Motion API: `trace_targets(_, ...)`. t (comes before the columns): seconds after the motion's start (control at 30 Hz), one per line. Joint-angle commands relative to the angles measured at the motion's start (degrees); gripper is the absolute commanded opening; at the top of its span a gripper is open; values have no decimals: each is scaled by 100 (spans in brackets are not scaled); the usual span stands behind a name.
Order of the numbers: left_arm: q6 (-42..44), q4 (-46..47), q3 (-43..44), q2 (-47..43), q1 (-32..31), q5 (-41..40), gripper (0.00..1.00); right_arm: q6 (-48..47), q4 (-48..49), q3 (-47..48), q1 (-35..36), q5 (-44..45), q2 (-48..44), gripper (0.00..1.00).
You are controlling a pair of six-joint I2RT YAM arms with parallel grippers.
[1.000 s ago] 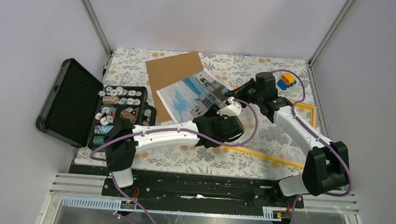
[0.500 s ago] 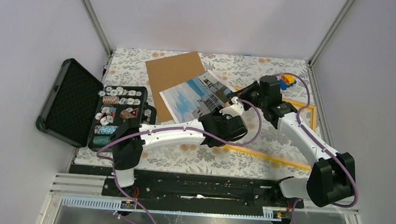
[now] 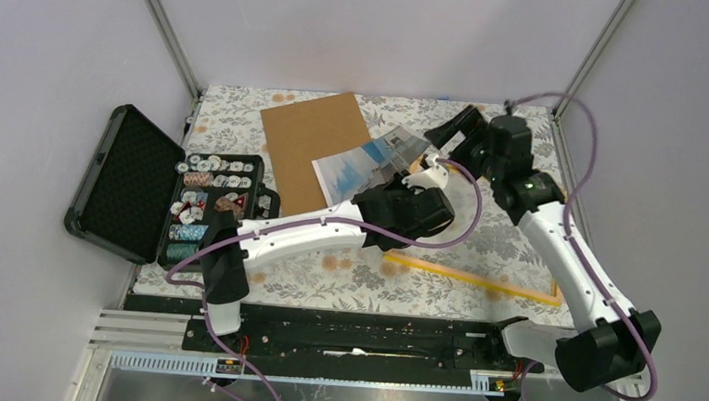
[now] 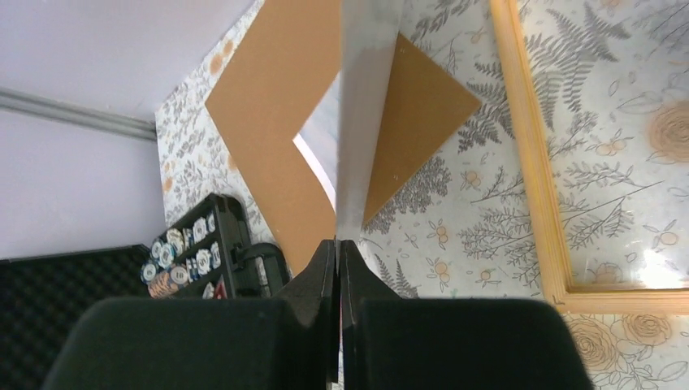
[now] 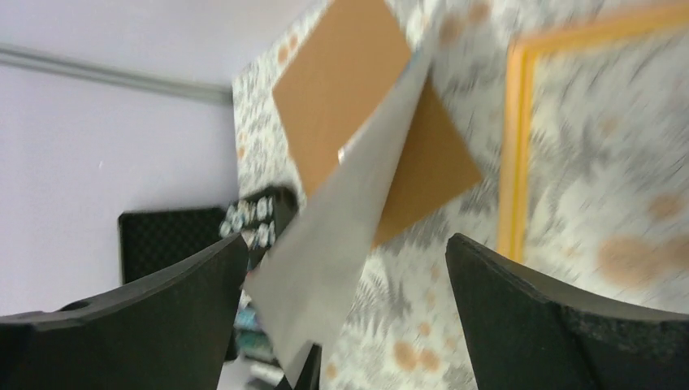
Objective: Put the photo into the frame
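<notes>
Photo (image 3: 372, 160) is now raised off the bench (image 3: 346, 274), pinched at its edge by the clenched left jaws, while the right jaws have drawn back, released and wide apart, so carrying it over the frame (image 3: 476, 279) probably falls to one arm.

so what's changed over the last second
The left tool, shut on the photo, has lifted it almost straight up. The print now hangs tilted over the brown backing sheet. The right tool, open, has drawn back toward the far right. The backing sheet, frame and chip case have not moved.
</notes>
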Motion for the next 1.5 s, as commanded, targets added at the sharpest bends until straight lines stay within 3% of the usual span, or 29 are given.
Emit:
trace_targets(0.0,604,-406,1004,-225,-20,467,0,-2101,-1057,1518,-89,1923,-545,100)
trace_targets(0.2,562,-1321,3175,270,-28,1688,0,-3337,-1633,2929,-104,4246,-1203,100)
trace_targets(0.3,525,-1465,4183,455,-27,2487,0,-3644,-1628,3342,-105,4711,-1528,100)
trace_targets(0.4,462,-1091,4476,255,-19,3346,0,-3709,-1550,3336,-111,4779,-1872,100)
trace_targets(0.53,90,275,3632,-507,120,4392,0,-3672,-1089,2733,-103,4510,-2538,100)
trace_targets(0.6,-384,1035,2803,-906,439,4964,0,-3655,-996,2515,-104,4382,-2718,100)
trace_targets(0.8,-2601,2707,437,-1559,2395,7588,0,-3536,-1485,2581,-103,4071,-2609,100)
trace_targets(0.97,-3984,4567,-1707,-1695,3754,9039,0,-3354,-1654,2352,-103,3772,-2586,100)
trace_targets(1.1,-3732,4612,-1978,-860,3948,9633,0,-3164,-1688,2130,-104,3507,-2565,100)
trace_targets(1.17,-3990,5158,-2166,-477,3946,10076,0,-3152,-1747,2084,-104,3462,-2504,100)
trace_targets(1.37,-4169,5191,-2161,260,3925,9738,0,-3003,-1753,1808,-103,3276,-2571,100)
trace_targets(1.47,-4288,5116,-1890,745,3907,10090,0,-3043,-1769,1740,-109,3250,-2574,100)
